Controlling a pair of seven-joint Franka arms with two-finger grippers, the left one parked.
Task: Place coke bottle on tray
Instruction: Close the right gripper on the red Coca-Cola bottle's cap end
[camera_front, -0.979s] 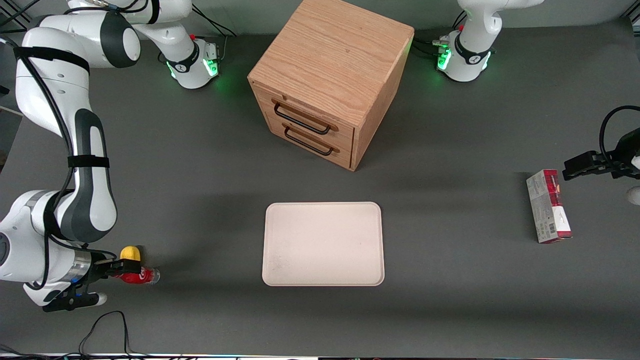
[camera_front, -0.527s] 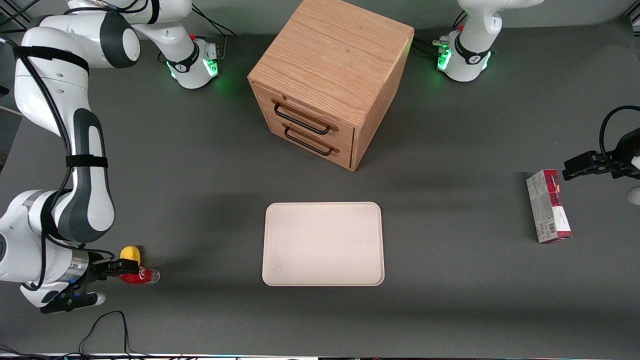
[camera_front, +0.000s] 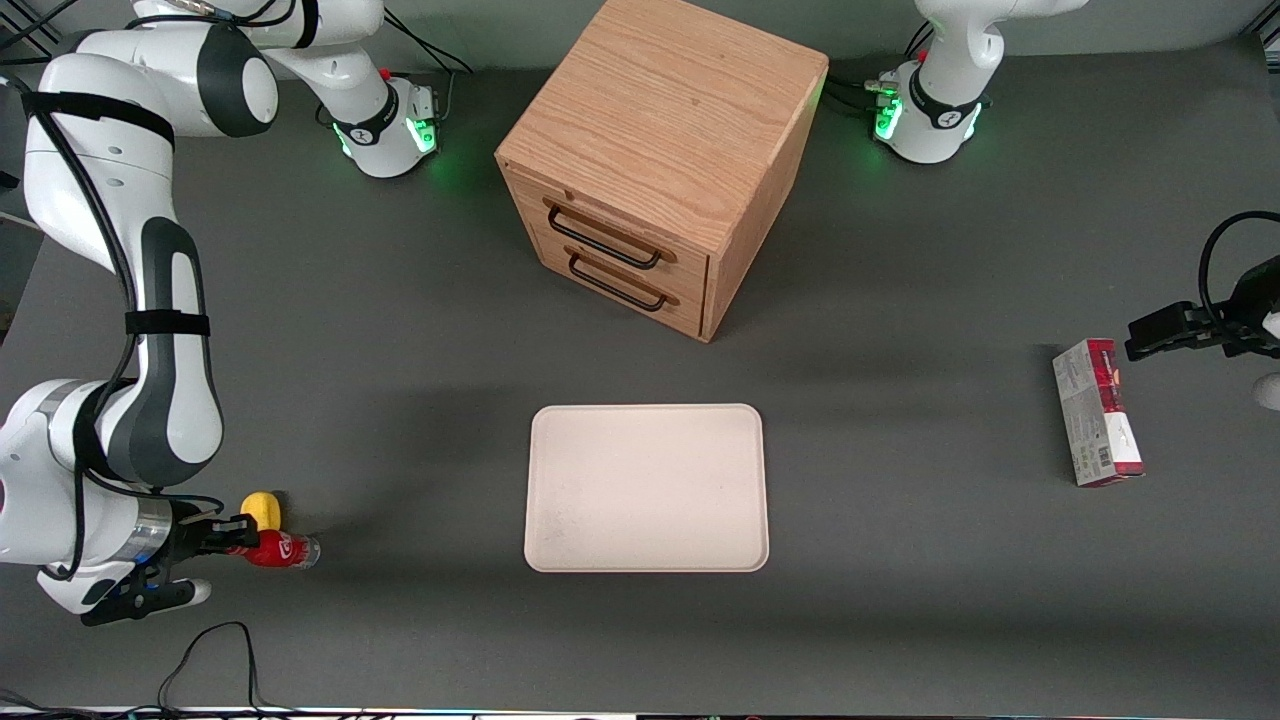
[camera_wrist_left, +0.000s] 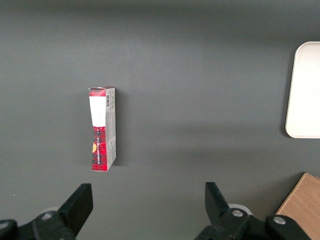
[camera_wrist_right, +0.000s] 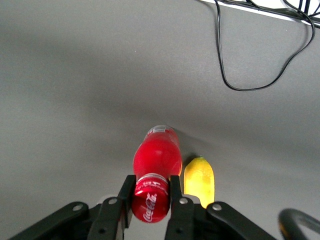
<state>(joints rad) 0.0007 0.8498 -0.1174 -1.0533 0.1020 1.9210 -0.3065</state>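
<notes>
Where the dark grey bench (camera_front: 400, 640) runs out toward the working arm's end, the claw (camera_front: 237, 535) sits low at the nearest part of the scene, its two black fingers (camera_wrist_right: 176, 200) pressed against either side of the coke bottle (camera_front: 280, 551) near its cap end. In the right wrist view the claw (camera_wrist_right: 150, 200) has the red cap and the white lettering squeezed between the fingers, while the red body and clear base of the coke bottle (camera_wrist_right: 156, 160) stick out past the fingertips. The bottle is upright; whether it rests on the bench or is lifted just clear of it cannot be told.

Just beside the bottle, a little farther from the front camera, is a small yellow lump (camera_front: 262, 507); from the wrist camera the yellow lump (camera_wrist_right: 199, 176) lies alongside the bottle, very close to it.

Toward the middle of the bench, well apart from the bottle, lies the cream tray (camera_front: 646, 487), flat and bare. Off at the parked arm's end lies a red-and-white carton (camera_front: 1096, 412). Farther still from the front camera stands the wooden drawer cabinet (camera_front: 660, 160), turned at an angle, both drawers shut, each with a dark handle.
</notes>
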